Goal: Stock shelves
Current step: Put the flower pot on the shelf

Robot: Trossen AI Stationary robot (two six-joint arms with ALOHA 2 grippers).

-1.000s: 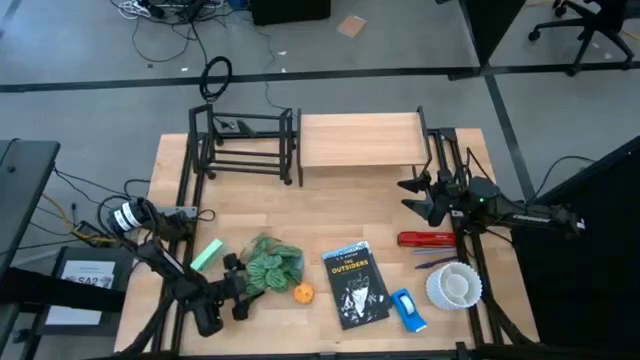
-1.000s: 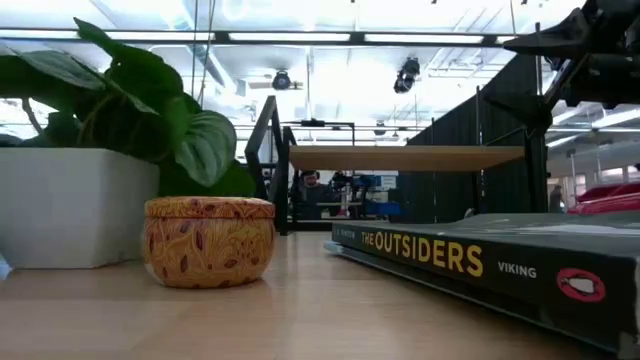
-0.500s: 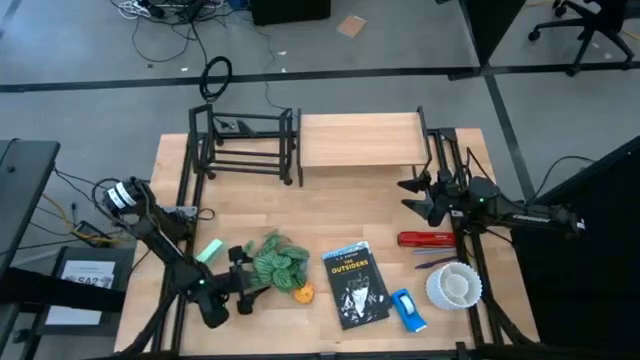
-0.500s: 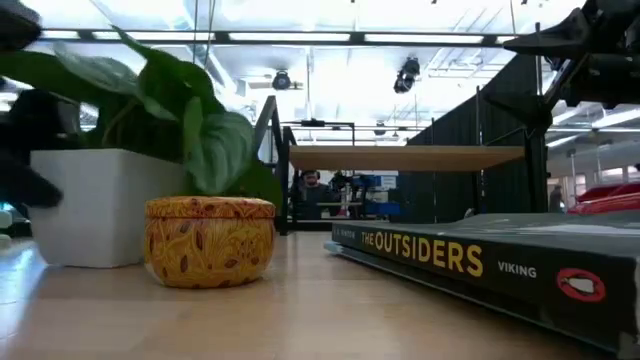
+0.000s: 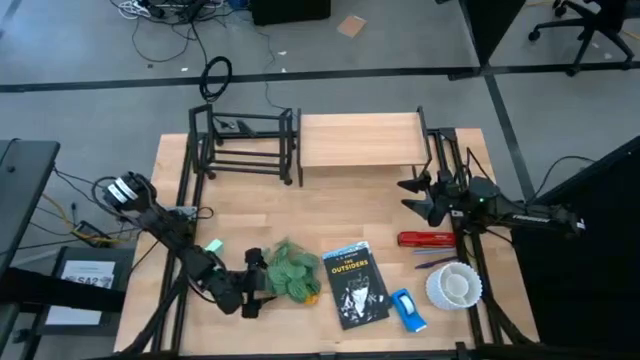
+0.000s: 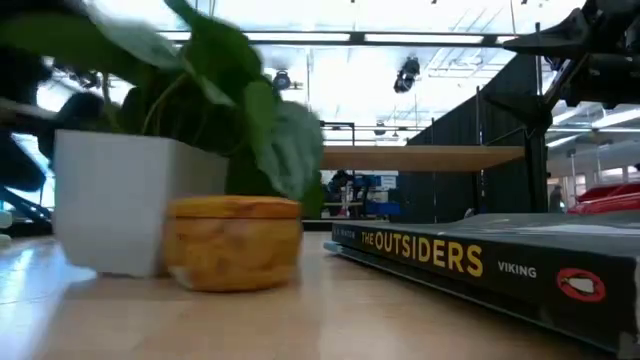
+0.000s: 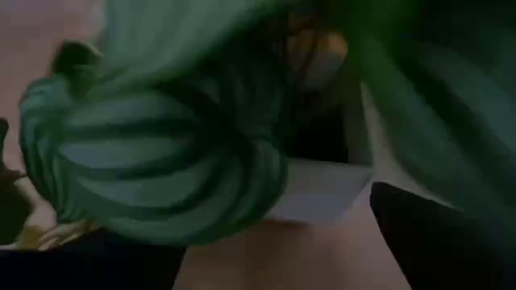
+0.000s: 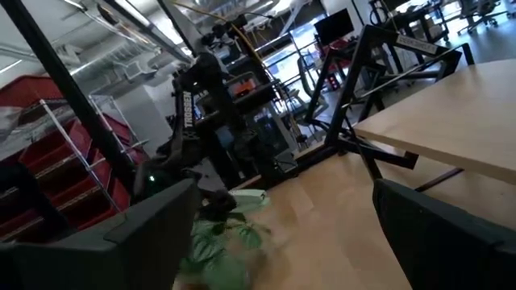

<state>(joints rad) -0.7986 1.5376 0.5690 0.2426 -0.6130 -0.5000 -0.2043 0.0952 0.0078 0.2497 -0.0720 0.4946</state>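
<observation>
Potted plant (image 5: 291,270) shifted right, left gripper (image 5: 256,283) pushing it

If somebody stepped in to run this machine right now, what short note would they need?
Left tool: at the potted plant on the table's front, beside the book; grip unclear.
Right tool: open, waiting near the plank-top stand.
Stand and black rod rack: nothing on either.
Done: nothing stocked.
Left: plant, tin, book, red stapler, white bowl, all on the table.
</observation>
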